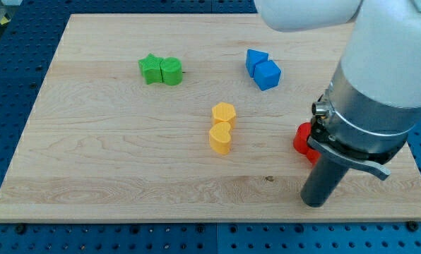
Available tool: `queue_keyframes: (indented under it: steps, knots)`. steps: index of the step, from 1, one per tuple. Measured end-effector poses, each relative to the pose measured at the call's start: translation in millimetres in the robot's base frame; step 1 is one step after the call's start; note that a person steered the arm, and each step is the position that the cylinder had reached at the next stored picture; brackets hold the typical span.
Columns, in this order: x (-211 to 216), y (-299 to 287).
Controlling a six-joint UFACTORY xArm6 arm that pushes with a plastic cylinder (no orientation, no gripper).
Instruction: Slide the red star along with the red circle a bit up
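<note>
Two red blocks show at the view's right, mostly hidden behind my arm; their shapes cannot be fully made out, and they touch each other. My tip (314, 202) rests on the wooden board (111, 169), below and slightly right of the visible red pieces, close to them. The tip does not touch the red.
A green star (150, 68) and green round block (172, 71) touch at the upper left. Two blue blocks (262, 69) sit together at the upper middle. Two yellow blocks (222, 127) sit one behind the other in the middle. The board's right edge lies near my arm.
</note>
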State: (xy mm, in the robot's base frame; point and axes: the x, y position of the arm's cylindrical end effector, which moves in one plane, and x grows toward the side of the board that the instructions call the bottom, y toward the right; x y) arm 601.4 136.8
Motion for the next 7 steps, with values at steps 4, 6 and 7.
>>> queue_keyframes:
  steps: [4, 6, 7]
  knots:
    - [-34, 24]
    - [-53, 24]
    - [-67, 24]
